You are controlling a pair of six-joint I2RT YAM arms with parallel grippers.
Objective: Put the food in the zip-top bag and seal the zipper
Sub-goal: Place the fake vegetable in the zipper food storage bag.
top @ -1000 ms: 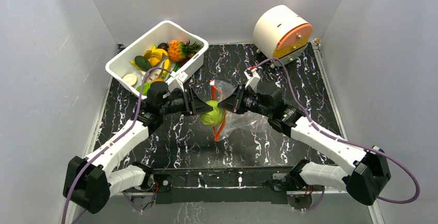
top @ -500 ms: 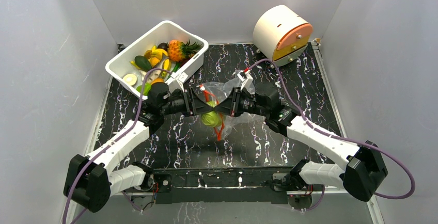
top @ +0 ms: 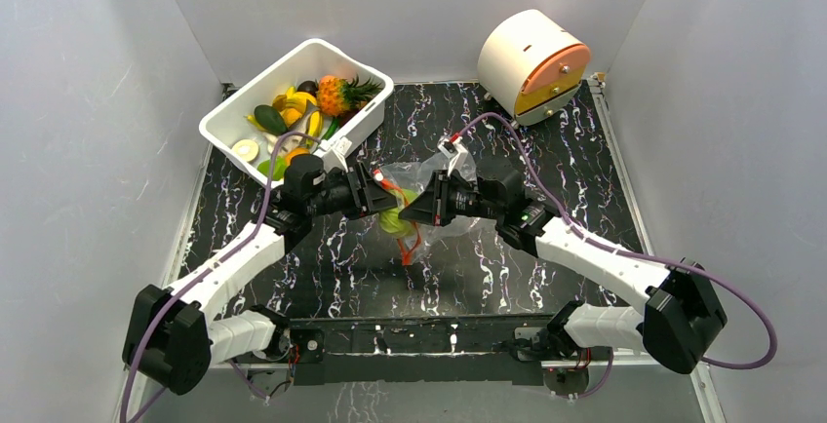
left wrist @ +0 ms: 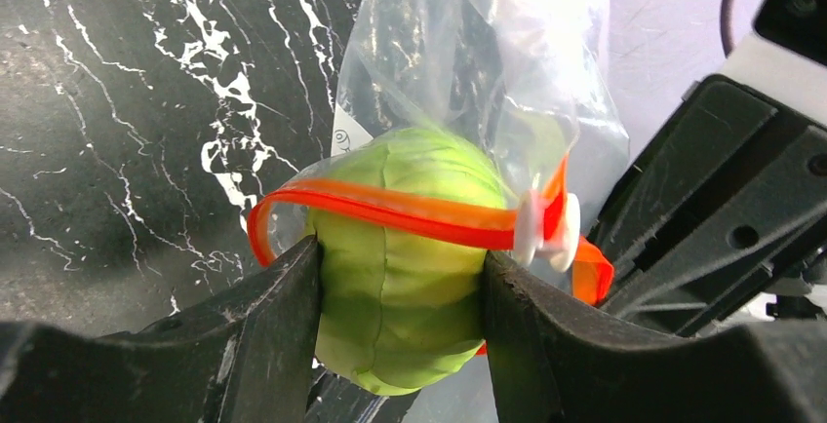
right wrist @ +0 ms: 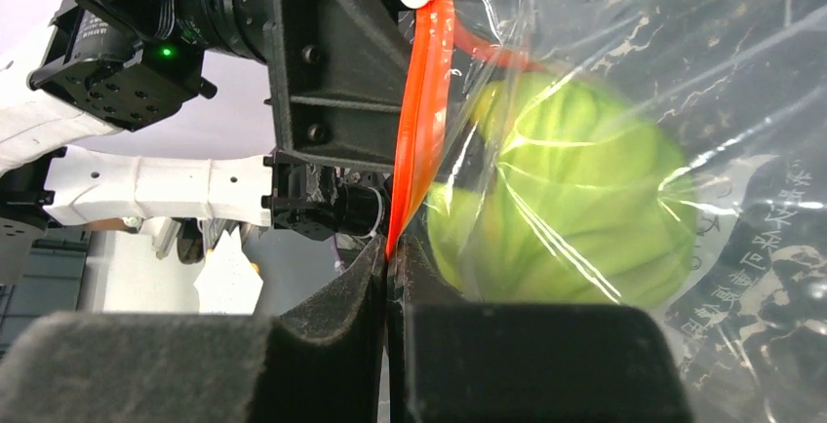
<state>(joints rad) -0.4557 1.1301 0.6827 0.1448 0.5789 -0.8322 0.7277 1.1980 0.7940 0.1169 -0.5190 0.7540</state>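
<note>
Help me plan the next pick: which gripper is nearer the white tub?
Left. The left gripper, holding the green fruit, sits just in front of the tub's near corner; the right gripper, pinching the zipper, is farther right.

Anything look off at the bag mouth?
Yes: the fruit sits partway in the bag, gripped by the left hand, with the zipper stretched across it. The right hand pinches the zipper.

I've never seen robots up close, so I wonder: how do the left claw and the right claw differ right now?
The left claw has its jaws about half open, while the right claw is pressed fully shut. The left claw grips a round green fruit; the right claw pinches the thin red zipper of the bag. Both meet at the bag's mouth.
</note>
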